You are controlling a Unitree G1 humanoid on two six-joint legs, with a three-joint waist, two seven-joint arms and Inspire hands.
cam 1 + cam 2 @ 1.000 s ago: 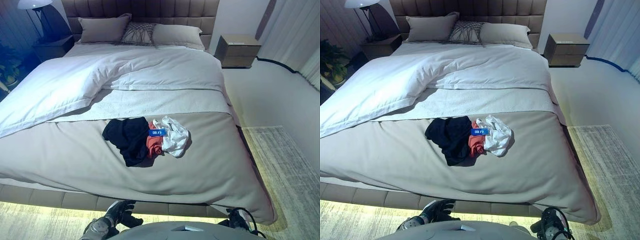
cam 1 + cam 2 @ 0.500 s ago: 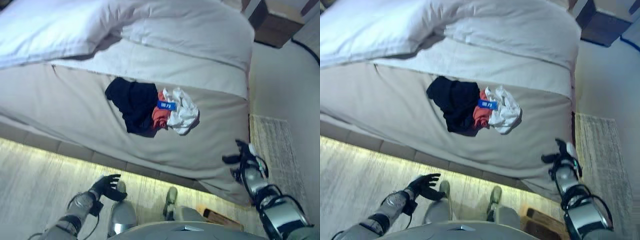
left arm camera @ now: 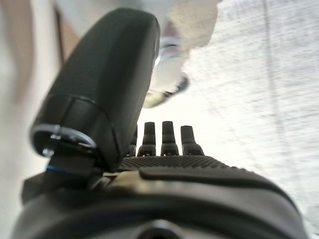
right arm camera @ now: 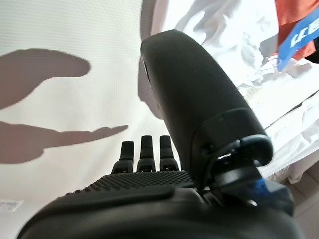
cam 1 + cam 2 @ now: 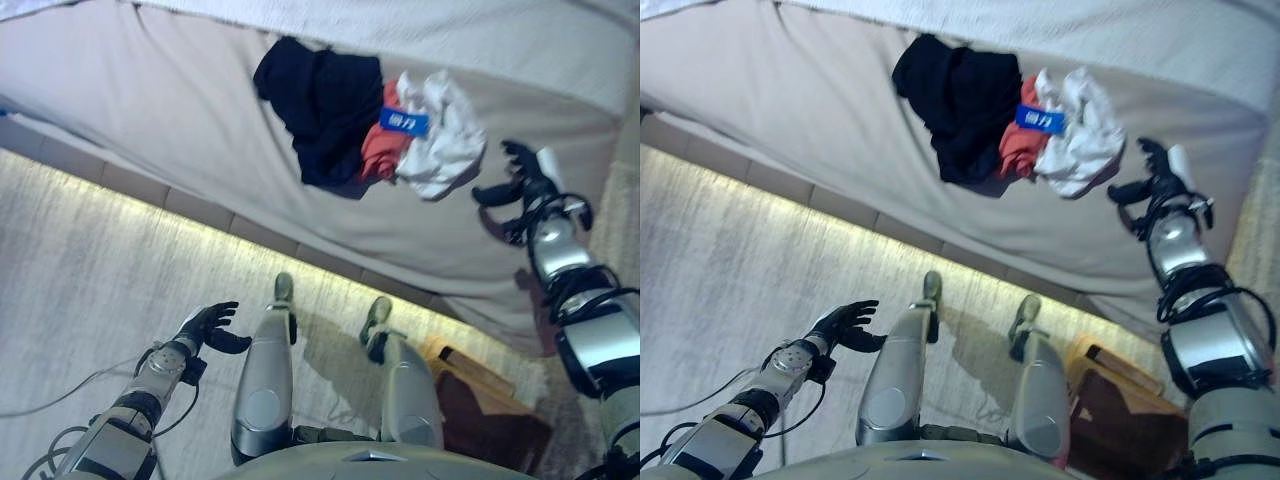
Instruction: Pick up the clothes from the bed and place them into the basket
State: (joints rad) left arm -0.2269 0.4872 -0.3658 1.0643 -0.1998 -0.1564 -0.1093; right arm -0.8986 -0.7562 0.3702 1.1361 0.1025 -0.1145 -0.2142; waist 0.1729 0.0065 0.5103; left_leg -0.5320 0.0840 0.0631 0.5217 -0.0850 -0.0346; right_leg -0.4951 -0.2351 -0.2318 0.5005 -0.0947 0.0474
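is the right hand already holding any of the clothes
No, the right hand hangs open over the bed cover, beside the white garment.

crumpled cloth clothes (image 5: pixel 365 120), smooth matt fabric bed cover (image 5: pixel 180 110), rough woven rug (image 5: pixel 90 280)

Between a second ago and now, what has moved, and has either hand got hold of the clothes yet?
The right hand has risen from beside the robot to over the beige bedspread, open, just right of the crumpled white garment. The camera tipped downward. Nothing is held. The left hand stays low over the floor, open. The black garment and orange-red garment lie unmoved.
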